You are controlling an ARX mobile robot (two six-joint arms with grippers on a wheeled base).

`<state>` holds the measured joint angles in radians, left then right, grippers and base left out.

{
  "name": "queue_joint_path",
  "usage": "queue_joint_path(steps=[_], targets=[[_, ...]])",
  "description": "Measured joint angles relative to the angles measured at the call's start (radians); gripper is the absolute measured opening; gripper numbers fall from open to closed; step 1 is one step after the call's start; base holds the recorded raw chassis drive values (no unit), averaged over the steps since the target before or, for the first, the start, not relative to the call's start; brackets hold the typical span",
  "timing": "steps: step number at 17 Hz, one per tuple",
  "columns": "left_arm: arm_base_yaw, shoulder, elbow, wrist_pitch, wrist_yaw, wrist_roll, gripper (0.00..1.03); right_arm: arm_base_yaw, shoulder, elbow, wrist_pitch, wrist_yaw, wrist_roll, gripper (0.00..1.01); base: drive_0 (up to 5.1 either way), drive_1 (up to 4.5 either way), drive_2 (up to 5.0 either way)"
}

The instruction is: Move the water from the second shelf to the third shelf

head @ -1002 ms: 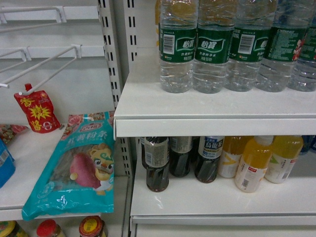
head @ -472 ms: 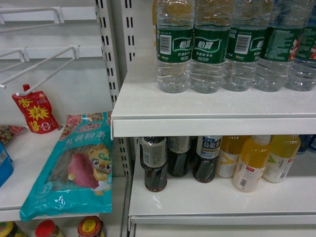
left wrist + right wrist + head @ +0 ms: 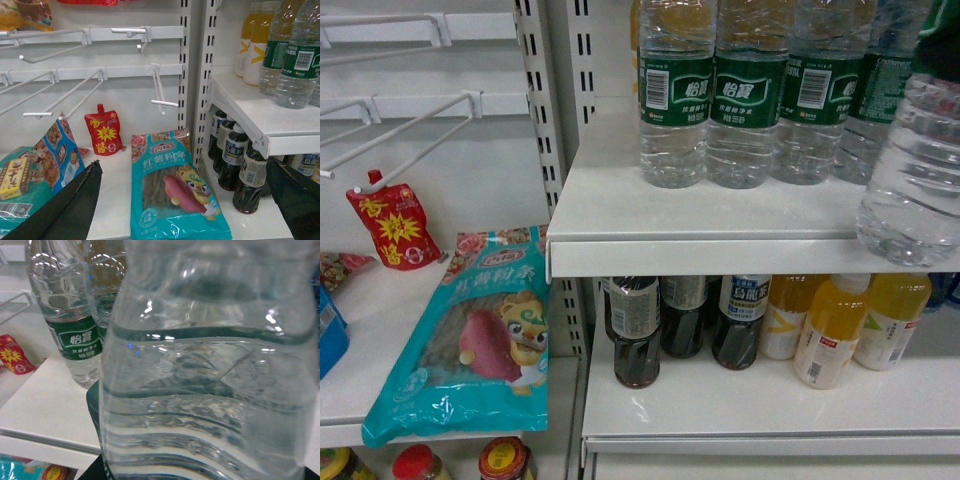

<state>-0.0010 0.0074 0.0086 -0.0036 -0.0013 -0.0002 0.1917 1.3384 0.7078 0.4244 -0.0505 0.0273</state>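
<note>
Since half a second ago, one clear ribbed plastic water bottle (image 3: 913, 170) has come into view at the right and now hangs forward of the upper white shelf (image 3: 700, 215), its base overlapping that shelf's front lip in the head view, but not low enough to cover the tops of the yellow juice bottles (image 3: 835, 330) below. In the right wrist view this bottle (image 3: 210, 380) fills nearly the whole picture, so the right arm appears to be carrying it; the right pincer itself is hidden behind the bottle, and whether its fingers are pressed on the bottle I cannot tell from what shows, though a grip is the likely reading. The other green-labelled water bottles (image 3: 745, 95) stand in line on the upper shelf.

The left pincer (image 3: 185, 200) is spread wide, its two dark fingers (image 3: 70, 205) at the bottom corners of the left wrist view, holding nothing, low in front of the teal snack bag (image 3: 172, 187) and the dark pale-labelled drink bottles (image 3: 247, 177).

As a judgement: the pick is done and the carry to the upper shelf is under way. What is left is setting the bottle upright on the upper white shelf, where the free space lies in front of the drinks already there.
</note>
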Motion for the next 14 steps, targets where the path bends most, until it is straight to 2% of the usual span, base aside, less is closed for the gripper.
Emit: queue_joint_path(steps=[3,6,9,14], targets=[[0.0,0.0,0.0,0.0,0.0,0.0,0.98,0.026,0.116,0.086,0.009,0.042,0.0,0.42,0.0,0.0,0.0],[0.0,0.0,0.0,0.0,0.0,0.0,0.98,0.032,0.187,0.166,0.017,0.071,0.006,0.42,0.0,0.0,0.0],[0.0,0.0,0.0,0.0,0.0,0.0,0.98,0.037,0.249,0.223,-0.008,0.122,0.006,0.42,0.0,0.0,0.0],[0.0,0.0,0.0,0.0,0.0,0.0,0.98,0.045,0.303,0.28,-0.021,0.153,0.014,0.42,0.0,0.0,0.0]])
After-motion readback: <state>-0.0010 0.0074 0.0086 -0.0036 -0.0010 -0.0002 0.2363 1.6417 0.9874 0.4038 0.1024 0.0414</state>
